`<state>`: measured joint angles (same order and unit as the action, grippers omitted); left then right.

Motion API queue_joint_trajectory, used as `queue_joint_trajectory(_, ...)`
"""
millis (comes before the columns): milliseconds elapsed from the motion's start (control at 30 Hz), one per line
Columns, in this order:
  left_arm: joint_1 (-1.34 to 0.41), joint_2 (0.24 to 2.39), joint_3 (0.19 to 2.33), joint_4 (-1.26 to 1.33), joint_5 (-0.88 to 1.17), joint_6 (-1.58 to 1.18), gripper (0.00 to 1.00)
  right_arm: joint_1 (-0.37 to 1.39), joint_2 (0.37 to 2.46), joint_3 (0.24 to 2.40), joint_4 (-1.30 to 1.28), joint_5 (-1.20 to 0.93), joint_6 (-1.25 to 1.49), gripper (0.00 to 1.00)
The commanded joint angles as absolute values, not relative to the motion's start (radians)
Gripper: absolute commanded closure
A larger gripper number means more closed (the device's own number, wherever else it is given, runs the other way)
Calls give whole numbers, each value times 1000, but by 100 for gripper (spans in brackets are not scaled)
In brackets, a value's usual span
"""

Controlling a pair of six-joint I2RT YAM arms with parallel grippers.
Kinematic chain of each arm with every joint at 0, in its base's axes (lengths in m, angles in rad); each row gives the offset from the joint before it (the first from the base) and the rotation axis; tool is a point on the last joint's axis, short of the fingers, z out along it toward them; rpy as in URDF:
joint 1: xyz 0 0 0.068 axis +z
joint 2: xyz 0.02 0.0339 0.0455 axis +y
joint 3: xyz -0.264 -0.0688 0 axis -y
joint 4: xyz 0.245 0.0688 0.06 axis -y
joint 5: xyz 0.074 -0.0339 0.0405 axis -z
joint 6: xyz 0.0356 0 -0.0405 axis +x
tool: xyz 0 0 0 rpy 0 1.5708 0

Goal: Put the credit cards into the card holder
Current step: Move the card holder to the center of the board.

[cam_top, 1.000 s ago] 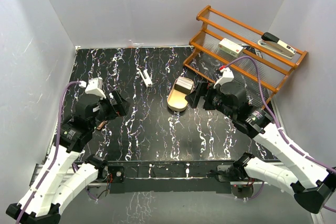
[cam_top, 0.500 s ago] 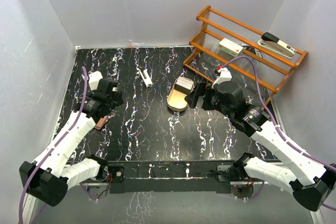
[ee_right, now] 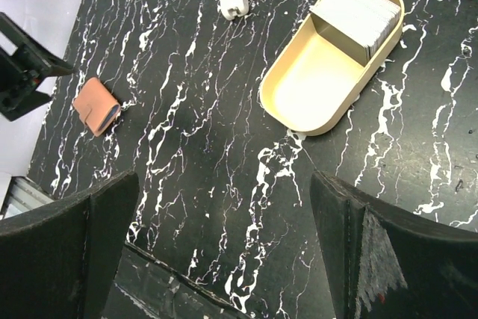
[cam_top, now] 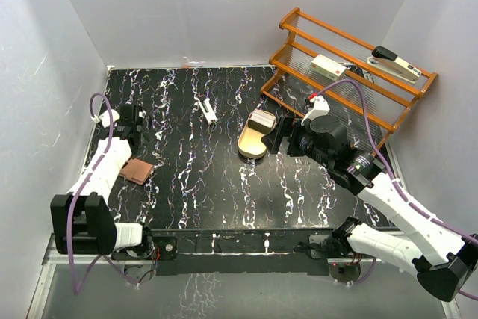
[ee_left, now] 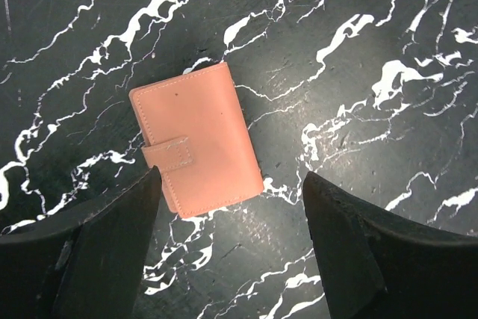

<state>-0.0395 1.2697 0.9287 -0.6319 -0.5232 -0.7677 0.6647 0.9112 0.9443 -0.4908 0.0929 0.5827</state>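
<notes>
left tool (ee_left: 231,177): partly open, empty, over shut wallet (ee_left: 196,138) | right tool (ee_right: 224,177): wide open, empty, near cards (ee_right: 364,14) in tray (ee_right: 314,87) | next: lift tab (ee_left: 170,153) side, avoid sliding wallet

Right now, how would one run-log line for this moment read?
left jaws: open, clear of closed card holder | right jaws: open, empty | credit cards: stacked in tray | card holder: flat on table
</notes>
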Motion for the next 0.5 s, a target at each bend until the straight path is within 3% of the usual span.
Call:
queue_joint_trajectory(0,-1,1347,925,-561,-490,-799,26,660,898,977,-423,68,593,3)
queue_joint_trajectory(467,69,1521,822,-404,-276,-763,22,660,885,990,-420,73,584,2)
